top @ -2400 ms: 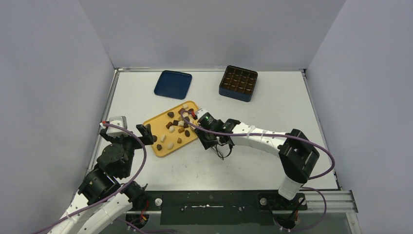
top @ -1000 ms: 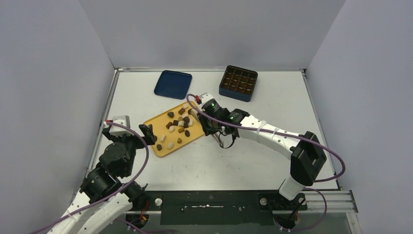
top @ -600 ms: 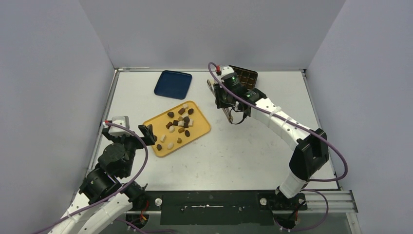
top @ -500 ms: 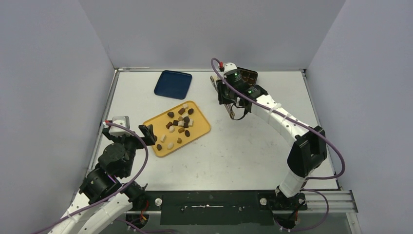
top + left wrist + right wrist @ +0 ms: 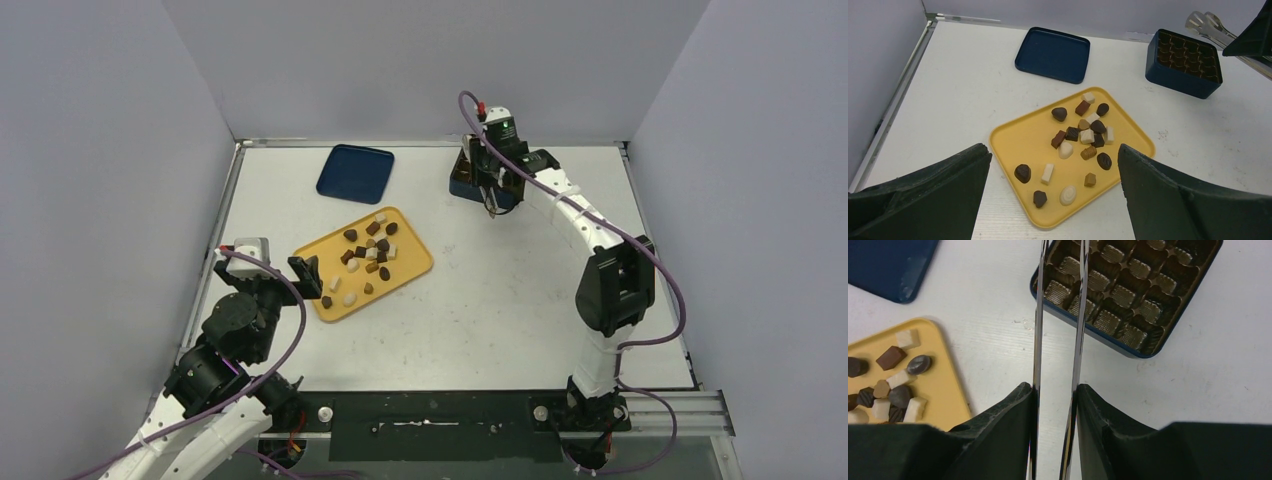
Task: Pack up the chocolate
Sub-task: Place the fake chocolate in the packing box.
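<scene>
Several chocolate pieces (image 5: 368, 255), dark brown, caramel and white, lie on the yellow tray (image 5: 412, 262). They also show in the left wrist view (image 5: 1083, 132) and the right wrist view (image 5: 890, 385). My right gripper (image 5: 490, 170) is shut on metal tongs (image 5: 1038, 340) and holds them over the near-left corner of the dark blue gridded box (image 5: 1108, 340). The tong tips are out of the right wrist view, so I cannot tell whether they hold a piece. The cells that show are empty. My left gripper (image 5: 1052, 150) is open at the tray's left end.
The box's dark blue lid (image 5: 355, 172) lies flat at the back, left of the box (image 5: 1178, 85). Grey walls enclose the table on three sides. The right arm arches over the table's right half.
My right arm has swung with the tongs from the yellow tray to the back, over the gridded box. The left arm has barely moved.
</scene>
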You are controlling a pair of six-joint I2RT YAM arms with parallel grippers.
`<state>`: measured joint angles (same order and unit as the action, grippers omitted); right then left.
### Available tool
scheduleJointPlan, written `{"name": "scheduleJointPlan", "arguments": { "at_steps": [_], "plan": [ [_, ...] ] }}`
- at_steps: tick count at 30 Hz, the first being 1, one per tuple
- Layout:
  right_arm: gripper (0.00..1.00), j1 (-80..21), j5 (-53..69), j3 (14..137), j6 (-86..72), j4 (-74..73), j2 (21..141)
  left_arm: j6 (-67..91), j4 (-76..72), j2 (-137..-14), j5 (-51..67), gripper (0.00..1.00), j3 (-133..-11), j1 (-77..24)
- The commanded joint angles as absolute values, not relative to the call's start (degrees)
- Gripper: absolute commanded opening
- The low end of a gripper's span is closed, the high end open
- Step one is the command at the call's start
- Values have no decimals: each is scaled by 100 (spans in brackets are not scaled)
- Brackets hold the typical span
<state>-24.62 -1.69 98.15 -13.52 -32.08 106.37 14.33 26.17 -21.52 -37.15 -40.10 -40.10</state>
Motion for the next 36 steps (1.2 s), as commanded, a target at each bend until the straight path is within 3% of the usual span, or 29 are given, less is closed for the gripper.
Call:
{"name": "scheduleJointPlan", "arguments": {
  "at_steps": [1, 9, 17, 36],
  "plan": [
    [22, -2264, -373, 10218, -1320, -3092, 10892, 1356, 2235, -2128, -3626, 97, -3986, -3933],
    [23, -1710, -593, 10329, -1369, -3115, 11140, 1362, 2229, -2161, -3543, 97, -3979, -3929],
    [23, -1097, -45, 10435, -1555, -3064, 11463, 1354, 2225, -2206, -3549, 97, -3988, -3905],
    [28, -748, 222, 11002, -1422, -3155, 12034, 1353, 2266, -2225, -3560, 97, -4006, -3881]
  ]
}}
